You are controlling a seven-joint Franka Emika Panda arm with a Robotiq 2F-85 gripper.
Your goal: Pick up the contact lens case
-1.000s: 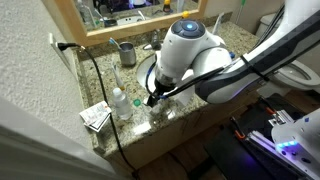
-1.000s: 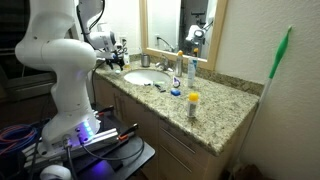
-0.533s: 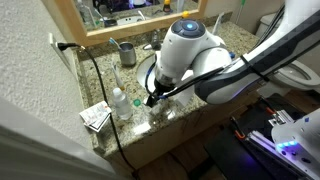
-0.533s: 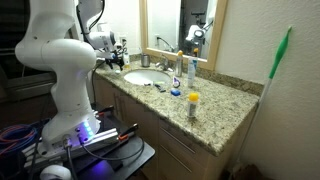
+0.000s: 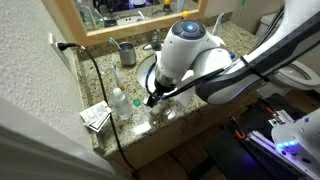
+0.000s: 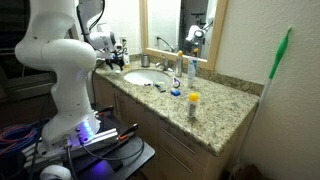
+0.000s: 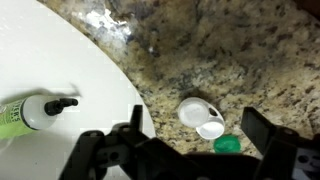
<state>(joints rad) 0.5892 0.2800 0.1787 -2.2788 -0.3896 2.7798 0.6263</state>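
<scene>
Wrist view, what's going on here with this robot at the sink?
The robot arm holds its open gripper above the granite counter beside the white sink, holding nothing. The contact lens case lies on the counter, seen between the spread fingers, a green cap right next to it. The case has not been grasped yet.

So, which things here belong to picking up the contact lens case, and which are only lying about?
For the job: contact lens case; gripper, open.
Lying about: clear bottle; paper packet; pump bottle in the sink.
</scene>
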